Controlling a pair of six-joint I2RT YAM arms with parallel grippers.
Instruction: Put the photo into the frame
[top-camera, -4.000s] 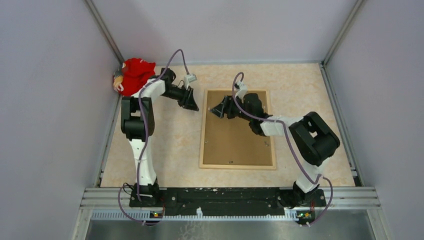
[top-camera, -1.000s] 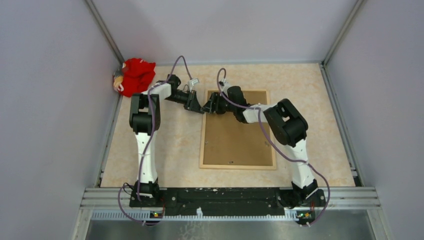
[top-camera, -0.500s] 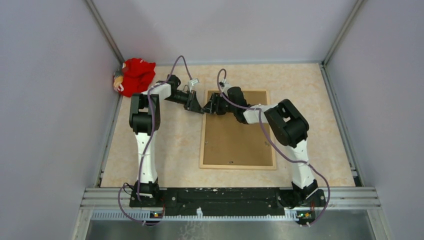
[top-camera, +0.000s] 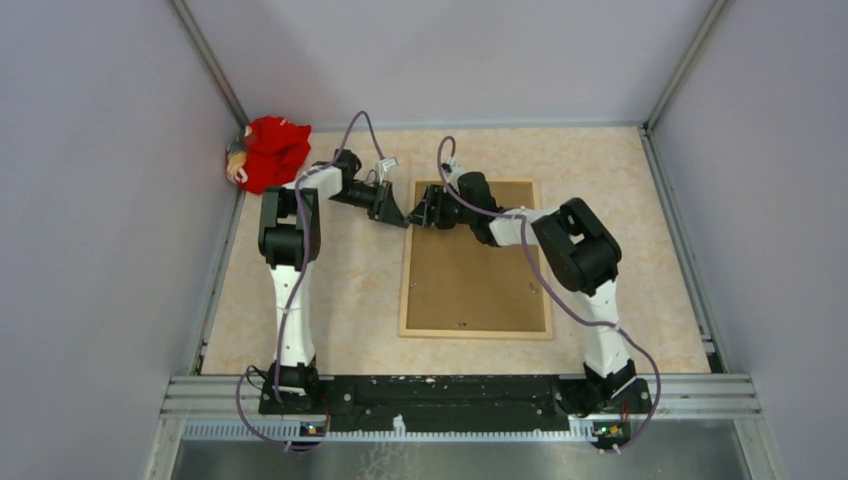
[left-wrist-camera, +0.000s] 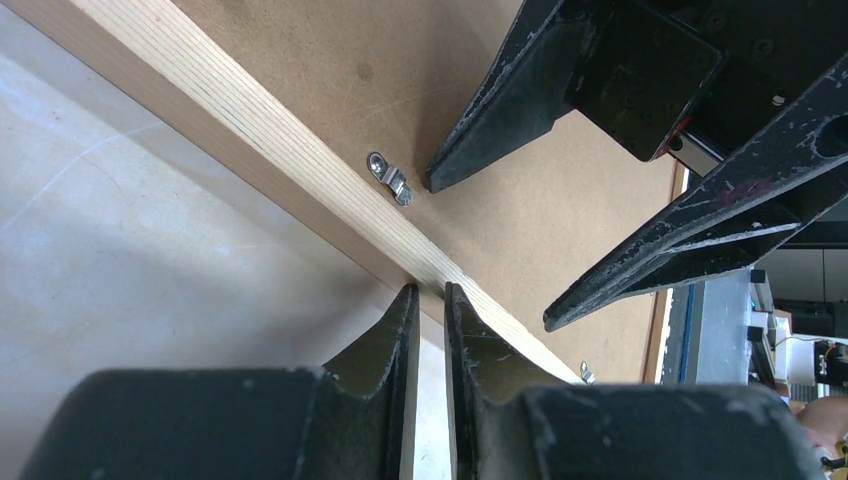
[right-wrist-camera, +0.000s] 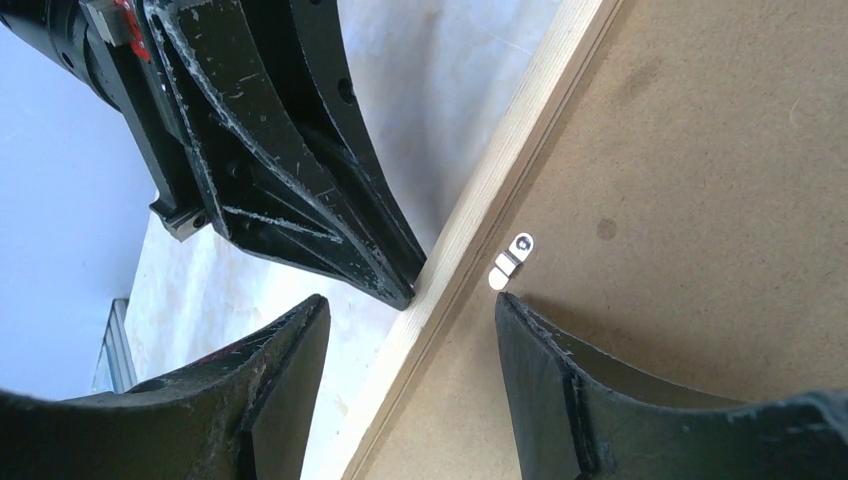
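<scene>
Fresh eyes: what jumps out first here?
The frame lies back up mid-table, brown backing board showing. At its far left corner the right gripper stands open astride the wooden rim beside a small metal clip, facing the left gripper, nearly shut, at the rim's outside. A red bundle sits far left.

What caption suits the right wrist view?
Open right hand straddling the frame edge beside a metal clip; left hand at its outer side.

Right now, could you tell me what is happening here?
Both arms meet near the far left corner of the frame, lying with its brown backing board up. The right gripper stands open astride the wooden rail by a metal clip; the left gripper, nearly shut, sits at the rail's outer edge. No photo shows.
</scene>
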